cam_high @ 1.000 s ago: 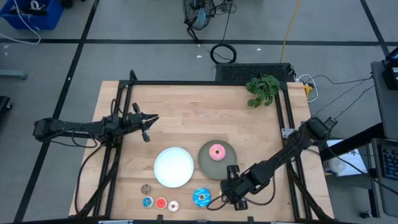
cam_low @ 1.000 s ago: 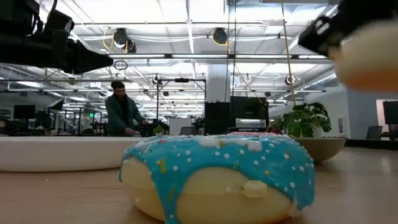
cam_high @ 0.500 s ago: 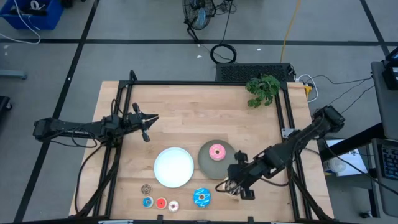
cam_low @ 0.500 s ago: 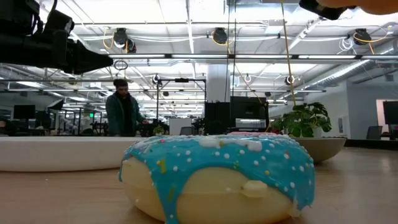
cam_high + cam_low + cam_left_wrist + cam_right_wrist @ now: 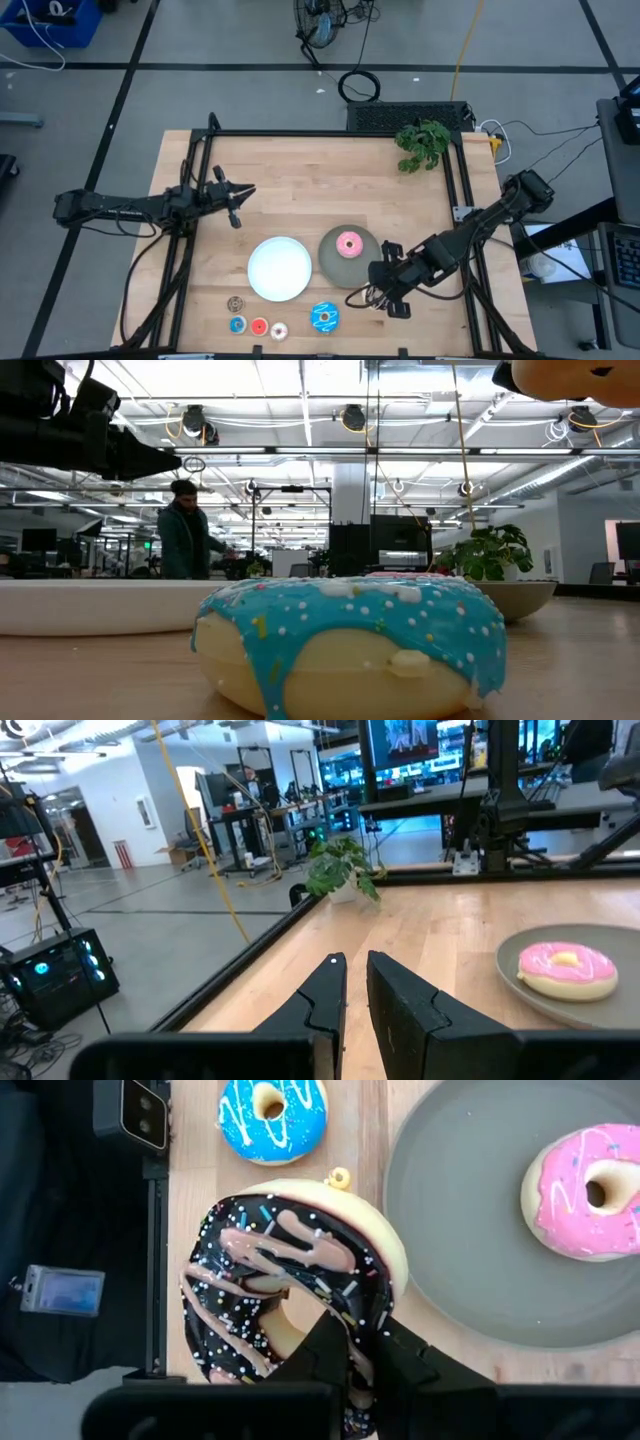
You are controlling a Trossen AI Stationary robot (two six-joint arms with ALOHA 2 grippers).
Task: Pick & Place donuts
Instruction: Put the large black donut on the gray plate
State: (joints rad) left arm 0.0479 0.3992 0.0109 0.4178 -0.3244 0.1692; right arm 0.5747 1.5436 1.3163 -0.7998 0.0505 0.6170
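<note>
My right gripper (image 5: 358, 1330) is shut on the dark brown drizzled donut (image 5: 280, 1300) and hovers over the table between the grey plate (image 5: 330, 262) and the near right corner. In the low view the donut's pale underside (image 5: 575, 375) shows at the top. The pink donut (image 5: 348, 244) lies on the grey plate. The blue sprinkled donut (image 5: 324, 317) lies flat on the table near the front edge. The tiny brown (image 5: 236, 304), blue (image 5: 237, 324), red (image 5: 259, 326) and white (image 5: 279, 329) rings lie left of it. My left gripper (image 5: 248, 189) waits slightly open above the table's left side. My right gripper holds the dark brown donut by one side of its ring (image 5: 365, 1305), pinched between the two fingers. One finger (image 5: 325, 1342) seems to stand in the hole and the other (image 5: 405, 1355) outside the rim. The fingers point down from above. The donut is lifted clear of the table.
A white plate (image 5: 280, 268) sits left of the grey plate. A potted plant (image 5: 422, 145) stands at the far right corner. Black frame rails (image 5: 460, 180) run along the table's sides. A person (image 5: 180, 540) moves in the room beyond. Bare wood lies across the far half.
My right gripper has risen with the dark brown donut from near the table's front edge and moved toward the far edge, closer to the grey plate. The donut is now lifted clear and high in the low view.
</note>
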